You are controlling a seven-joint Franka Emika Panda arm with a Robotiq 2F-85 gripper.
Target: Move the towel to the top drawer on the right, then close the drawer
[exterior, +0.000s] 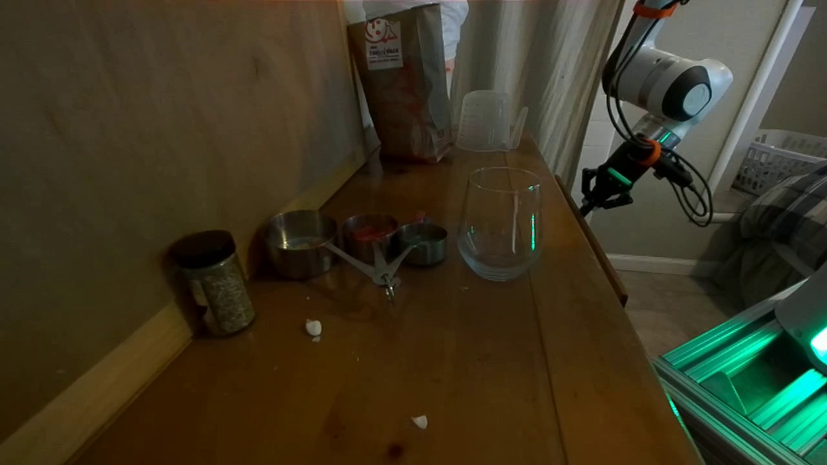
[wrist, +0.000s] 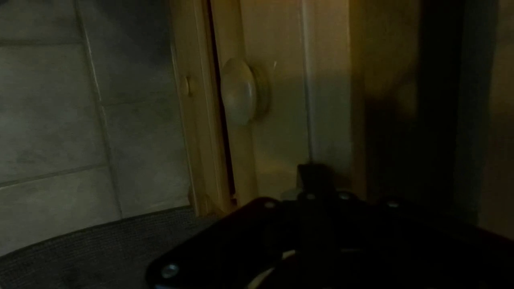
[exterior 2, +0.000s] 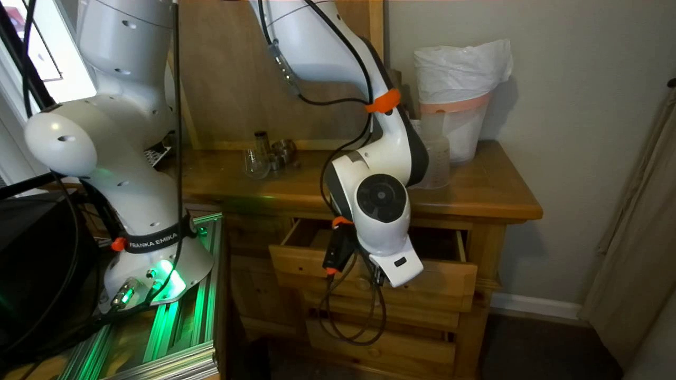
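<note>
Closing the top drawer (exterior 2: 443,282) seemed the step in hand: it stood open, the gripper (wrist: 315,174) clenched, apparently empty, near its front. The next move called for an inward push. The towel was out of sight, perhaps inside. Well apart from the drawer, the base collar (exterior 2: 157,239) read FRANKA EMIKA; the label (exterior: 384,50) on the paper bag (exterior: 410,113) above the drawer was hardly legible.

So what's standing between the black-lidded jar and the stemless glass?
In an exterior view, metal measuring cups stand between the black-lidded jar and the stemless glass; a small white scrap lies just in front.
</note>
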